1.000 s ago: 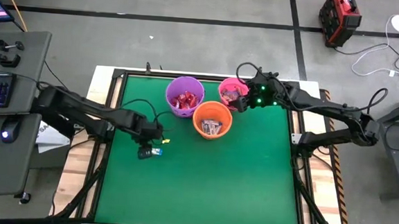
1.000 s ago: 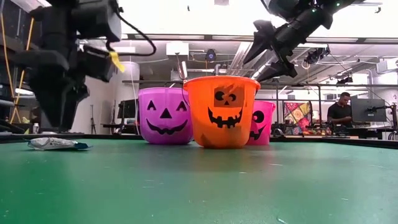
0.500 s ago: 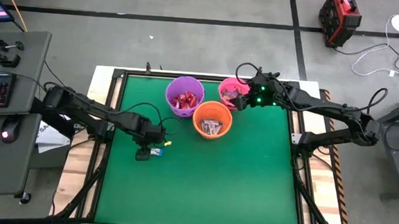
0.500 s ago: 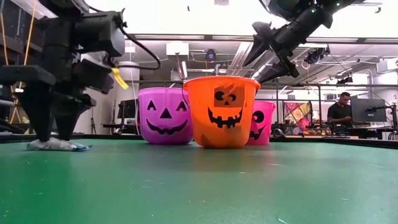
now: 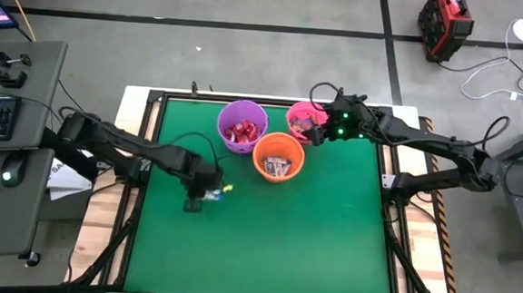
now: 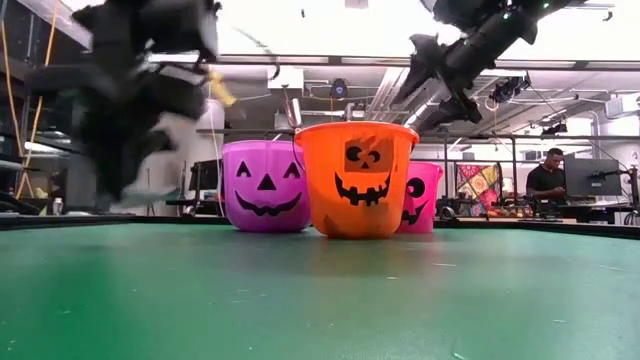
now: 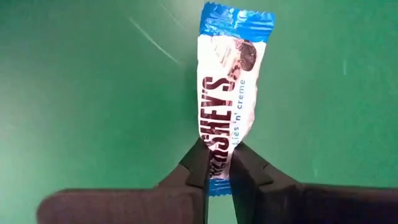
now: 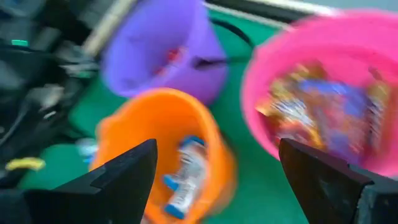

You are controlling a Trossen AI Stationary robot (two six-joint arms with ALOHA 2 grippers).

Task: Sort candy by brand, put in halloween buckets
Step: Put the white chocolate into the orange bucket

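left tool (image 7: 217, 165) clenched on blue-and-white candy bar (image 7: 229, 93), above desk (image 5: 265, 238), left of orange bucket (image 5: 278, 157) | right tool (image 8: 214, 180) spread wide, hovering over pink bucket (image 5: 305, 119) behind orange bucket

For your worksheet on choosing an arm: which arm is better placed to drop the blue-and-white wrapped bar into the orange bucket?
The left: its pincer already grips the blue-and-white wrapped Hershey's bar. The right pincer hangs open and empty above the pink plastic bucket, beside the orange plastic bucket.
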